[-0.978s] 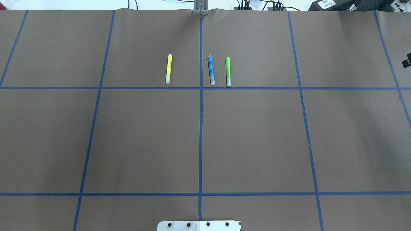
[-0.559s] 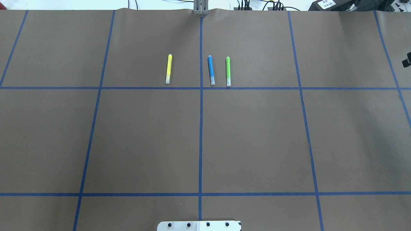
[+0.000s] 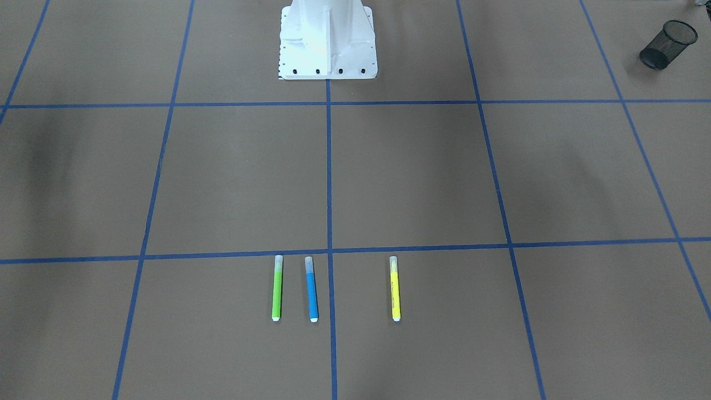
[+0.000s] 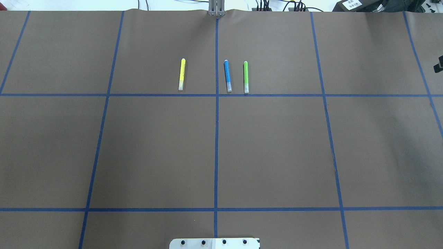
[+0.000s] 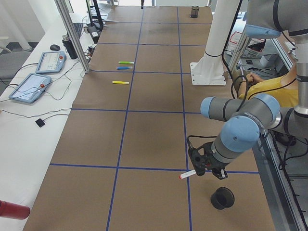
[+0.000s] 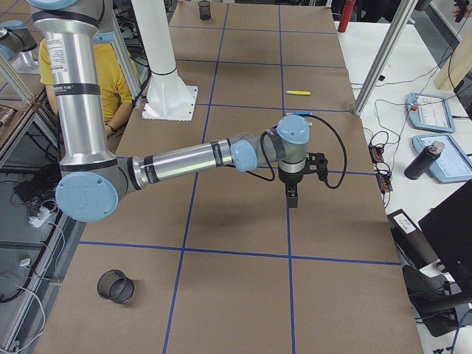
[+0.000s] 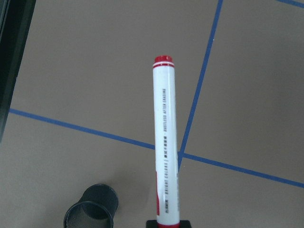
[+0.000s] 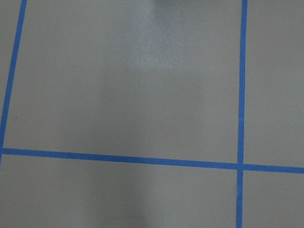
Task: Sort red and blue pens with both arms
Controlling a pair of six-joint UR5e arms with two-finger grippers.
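Note:
The red pen (image 7: pixel 165 142), white-barrelled with a red end band, sticks out of my left gripper (image 7: pixel 168 223), which is shut on it. In the exterior left view that gripper (image 5: pixel 208 166) holds the pen (image 5: pixel 188 174) roughly level, just above a black mesh cup (image 5: pixel 222 197). The blue pen (image 4: pixel 227 76) lies on the brown table beside the centre line, also visible from the front (image 3: pixel 311 289). My right gripper (image 6: pixel 293 198) hangs low over bare table, to the right of the pens. I cannot tell whether it is open or shut.
A yellow marker (image 4: pixel 181 74) and a green marker (image 4: pixel 245 76) lie on either side of the blue pen. A second mesh cup (image 6: pixel 116 286) stands at the table's right end. The white pedestal base (image 3: pixel 326 39) stands at the robot's edge. A person sits behind the robot (image 5: pixel 269 86).
The three markers on the table have not moved. The dark piece at the overhead view's right edge has barely shifted.

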